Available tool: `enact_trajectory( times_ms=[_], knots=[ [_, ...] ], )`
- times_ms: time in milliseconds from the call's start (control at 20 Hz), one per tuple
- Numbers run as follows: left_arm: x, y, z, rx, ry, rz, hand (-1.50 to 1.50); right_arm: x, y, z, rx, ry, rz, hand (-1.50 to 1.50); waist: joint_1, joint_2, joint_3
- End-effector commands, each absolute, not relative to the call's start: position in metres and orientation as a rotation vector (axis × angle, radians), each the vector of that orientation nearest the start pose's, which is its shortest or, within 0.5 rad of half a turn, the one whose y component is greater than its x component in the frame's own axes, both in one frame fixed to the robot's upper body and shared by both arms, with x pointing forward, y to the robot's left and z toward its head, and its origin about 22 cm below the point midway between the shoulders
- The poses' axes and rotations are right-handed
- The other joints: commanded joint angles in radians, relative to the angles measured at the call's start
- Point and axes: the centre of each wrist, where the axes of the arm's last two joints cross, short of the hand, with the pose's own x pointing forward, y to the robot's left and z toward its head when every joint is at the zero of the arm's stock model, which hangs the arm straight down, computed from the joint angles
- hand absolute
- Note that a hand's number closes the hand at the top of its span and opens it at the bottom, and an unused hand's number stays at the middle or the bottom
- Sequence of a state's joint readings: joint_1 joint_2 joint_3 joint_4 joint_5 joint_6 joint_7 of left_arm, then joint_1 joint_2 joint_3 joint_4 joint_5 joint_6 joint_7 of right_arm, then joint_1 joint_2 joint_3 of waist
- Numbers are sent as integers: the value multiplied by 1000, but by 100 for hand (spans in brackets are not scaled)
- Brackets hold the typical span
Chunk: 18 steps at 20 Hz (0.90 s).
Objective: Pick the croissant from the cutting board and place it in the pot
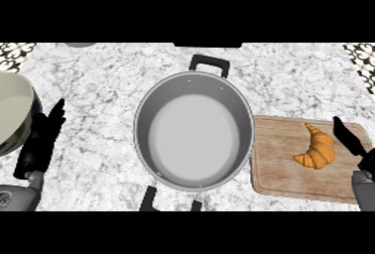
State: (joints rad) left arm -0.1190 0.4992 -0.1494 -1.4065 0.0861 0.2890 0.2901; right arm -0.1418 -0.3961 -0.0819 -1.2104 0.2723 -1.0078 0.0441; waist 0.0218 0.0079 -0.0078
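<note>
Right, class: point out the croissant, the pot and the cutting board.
croissant [317, 149], head view, middle of its curved body
pot [144, 106], head view, left rim
cutting board [282, 171], head view, bare wood left of the pastry

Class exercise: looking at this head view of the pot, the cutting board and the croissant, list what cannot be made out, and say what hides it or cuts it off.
- Pale round vessel, head view: cut off by the left edge; contents cannot be told.
- Right hand: partly cut off by the right edge.
- Left hand: seen edge-on; palm side hidden.
- Dark object at the counter's far edge: only a strip shows.
- Pot: near handle shows only partly.
</note>
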Motion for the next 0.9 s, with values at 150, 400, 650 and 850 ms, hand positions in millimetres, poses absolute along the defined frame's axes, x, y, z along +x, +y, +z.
enact_trajectory(
  times_ms=[150, 400, 650, 850],
  knots=[
    [265, 324, 21, 522, -1177, -107, 0, 267, -318, -39, -1417, -1230, -199, -150, -11, -10, -5],
    [262, 331, 26, 555, -1164, -125, 0, 259, -342, -45, -1394, -941, -95, -150, -11, -15, -10],
    [264, 330, 26, 537, -1164, -138, 0, 287, -318, -23, -1275, -745, 45, -150, -1, -16, -9],
    [268, 329, 29, 522, -1151, -122, 0, 310, -276, 4, -1130, -606, 130, -150, -12, -23, -6]
  ],
)
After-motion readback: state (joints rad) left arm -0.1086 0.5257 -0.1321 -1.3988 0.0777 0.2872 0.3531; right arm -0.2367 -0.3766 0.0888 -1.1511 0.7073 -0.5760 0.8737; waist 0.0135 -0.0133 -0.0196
